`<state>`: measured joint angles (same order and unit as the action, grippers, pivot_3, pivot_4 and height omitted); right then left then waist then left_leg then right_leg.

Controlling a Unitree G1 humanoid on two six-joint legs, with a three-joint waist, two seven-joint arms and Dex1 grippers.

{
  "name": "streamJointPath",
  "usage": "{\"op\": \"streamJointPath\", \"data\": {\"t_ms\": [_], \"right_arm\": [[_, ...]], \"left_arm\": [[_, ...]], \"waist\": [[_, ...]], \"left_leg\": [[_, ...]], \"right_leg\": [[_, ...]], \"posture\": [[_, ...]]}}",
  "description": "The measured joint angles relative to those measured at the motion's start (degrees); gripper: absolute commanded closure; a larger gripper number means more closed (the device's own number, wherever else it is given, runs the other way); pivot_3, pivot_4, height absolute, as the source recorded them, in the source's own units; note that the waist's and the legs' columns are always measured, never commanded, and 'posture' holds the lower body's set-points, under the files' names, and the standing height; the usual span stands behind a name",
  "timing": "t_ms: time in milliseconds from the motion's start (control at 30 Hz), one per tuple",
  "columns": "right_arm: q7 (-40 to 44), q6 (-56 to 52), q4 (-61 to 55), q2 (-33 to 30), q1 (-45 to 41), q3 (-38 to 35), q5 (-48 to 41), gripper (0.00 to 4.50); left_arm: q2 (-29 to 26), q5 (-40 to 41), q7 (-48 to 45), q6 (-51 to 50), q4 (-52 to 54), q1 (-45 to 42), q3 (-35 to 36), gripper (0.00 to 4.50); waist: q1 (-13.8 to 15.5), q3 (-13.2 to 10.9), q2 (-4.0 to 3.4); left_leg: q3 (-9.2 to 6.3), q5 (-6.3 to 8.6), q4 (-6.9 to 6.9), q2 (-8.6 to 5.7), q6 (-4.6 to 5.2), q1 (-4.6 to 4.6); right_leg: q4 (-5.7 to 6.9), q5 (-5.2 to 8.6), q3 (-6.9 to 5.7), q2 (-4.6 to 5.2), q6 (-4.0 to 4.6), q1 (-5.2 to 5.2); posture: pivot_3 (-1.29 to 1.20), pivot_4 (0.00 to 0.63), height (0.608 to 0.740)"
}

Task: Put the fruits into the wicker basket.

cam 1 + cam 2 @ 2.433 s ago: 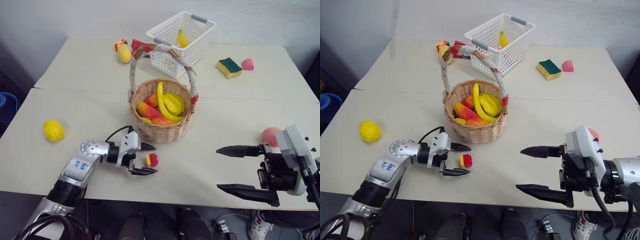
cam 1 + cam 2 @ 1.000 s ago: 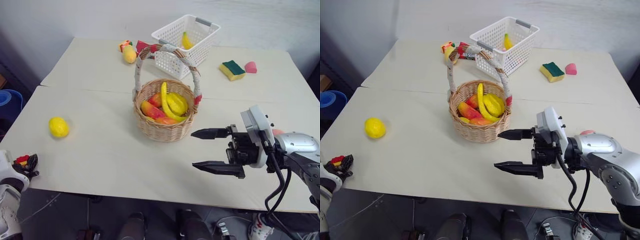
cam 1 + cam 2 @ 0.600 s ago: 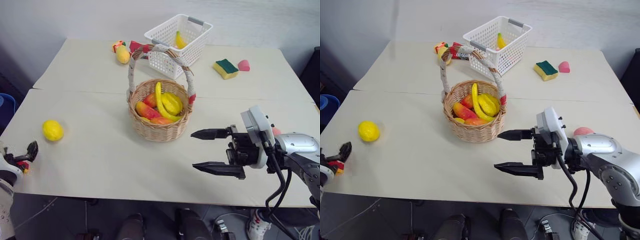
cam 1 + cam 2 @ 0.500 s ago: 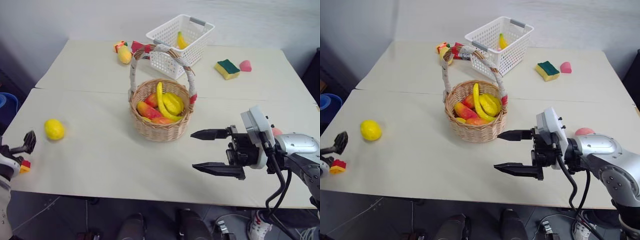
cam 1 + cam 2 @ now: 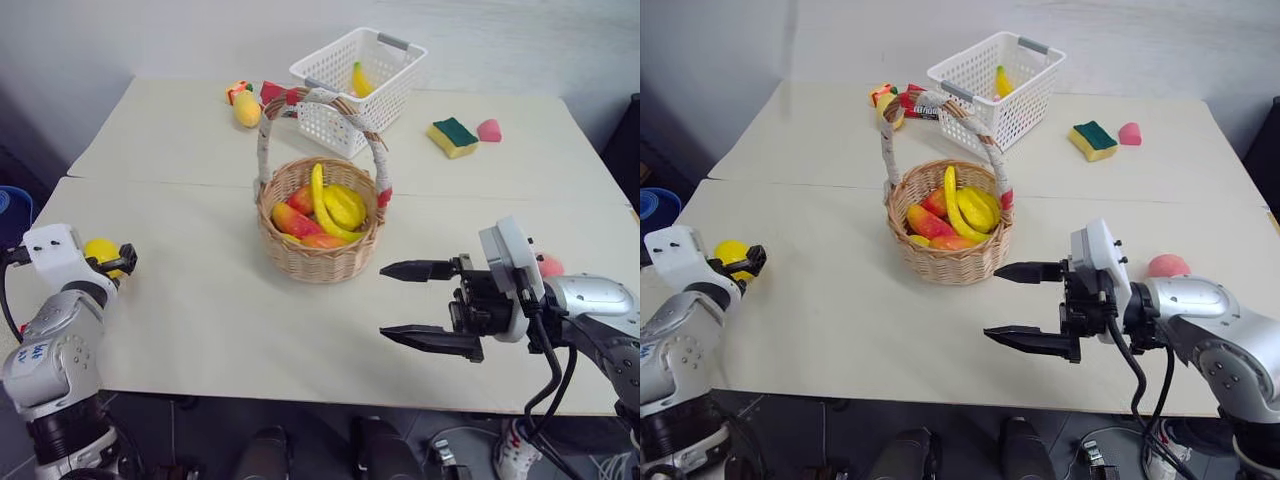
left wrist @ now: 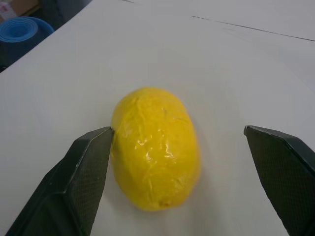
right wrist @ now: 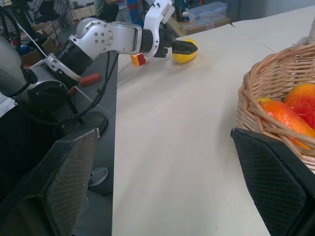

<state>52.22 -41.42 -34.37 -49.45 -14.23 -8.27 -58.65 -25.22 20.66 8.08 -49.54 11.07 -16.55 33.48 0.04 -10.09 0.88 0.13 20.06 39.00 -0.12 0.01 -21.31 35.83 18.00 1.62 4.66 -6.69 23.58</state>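
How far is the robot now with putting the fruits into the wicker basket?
Done: the wicker basket already holds several fruits. In hand: nothing is gripped yet; the left gripper is open around the yellow lemon, which lies on the table. Left: the lemon and the pink peach behind the open right gripper.

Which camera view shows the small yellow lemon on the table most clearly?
The left wrist view: the glossy yellow toy lemon lies large between the open left tool fingers, its wrinkled skin plain. In the head views it is half hidden behind that tool. The right wrist view shows it small and far off, between the same fingers.
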Motion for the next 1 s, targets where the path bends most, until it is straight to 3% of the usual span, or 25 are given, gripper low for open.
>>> {"op": "streamJointPath", "data": {"t_ms": [233, 467, 500, 667, 833, 1000], "right_arm": [[-1.37, 0.08, -1.34, 0.50, 1.39, -1.14, -0.09, 0.00], [-2.10, 0.11, -1.35, 0.69, 1.37, -1.15, 0.11, 0.00], [-2.16, 0.12, -1.35, 0.69, 1.42, -1.15, 0.15, 0.00], [-2.63, 0.16, -1.46, 0.69, 2.93, -1.33, 0.18, 0.00], [-2.91, 0.13, -1.67, 0.68, 3.40, -1.51, 0.10, 0.00], [-5.20, 0.12, -1.55, 0.64, 3.00, -3.77, 0.17, 0.00]], "left_arm": [[0.26, -1.87, -0.04, 3.45, -8.12, -4.13, -0.90, 0.03], [-0.27, -3.87, -0.65, 7.22, -14.37, -6.96, -2.73, 1.78], [-0.57, -3.99, -0.75, 7.22, -14.37, -7.10, -2.83, 1.88], [-1.62, -2.18, -7.31, 7.62, -8.72, -5.17, -5.08, 1.88], [-3.44, 8.74, -21.73, 2.50, 4.48, -3.44, -10.55, 1.88], [-12.41, 18.76, -35.40, -5.43, 10.71, -8.98, -17.18, 1.88]], "waist": [[0.10, 0.01, 0.01], [-0.08, 0.00, 0.02], [-0.09, 0.00, 0.02], [-0.04, 0.00, 0.02], [0.07, 0.00, 0.02], [-0.23, -0.01, 0.00]], "left_leg": [[-0.03, -0.02, 0.04, 0.00, -0.03, 0.02], [-0.01, -0.02, 0.03, 0.01, -0.03, 0.00], [-0.01, -0.02, 0.03, 0.01, -0.03, 0.00], [-0.01, -0.02, 0.03, 0.01, -0.03, -0.01], [-0.06, -0.02, 0.03, -0.01, -0.03, -0.02], [-0.06, -0.05, 0.01, 0.02, -0.09, 0.02]], "right_leg": [[-0.03, 0.00, -0.03, 0.00, 0.00, 0.00], [0.06, 0.00, -0.02, 0.00, -0.01, 0.02], [0.06, 0.00, -0.02, 0.00, -0.01, 0.02], [0.05, 0.00, -0.01, 0.03, 0.00, 0.00], [-0.04, 0.00, -0.02, 0.09, 0.00, -0.02], [-0.05, 0.00, -0.01, 0.00, 0.01, -0.01]], "posture": [[0.00, 0.150, 0.740], [0.00, 0.150, 0.740], [0.00, 0.150, 0.740], [0.00, 0.150, 0.740], [0.00, 0.150, 0.740], [0.00, 0.150, 0.740]]}}
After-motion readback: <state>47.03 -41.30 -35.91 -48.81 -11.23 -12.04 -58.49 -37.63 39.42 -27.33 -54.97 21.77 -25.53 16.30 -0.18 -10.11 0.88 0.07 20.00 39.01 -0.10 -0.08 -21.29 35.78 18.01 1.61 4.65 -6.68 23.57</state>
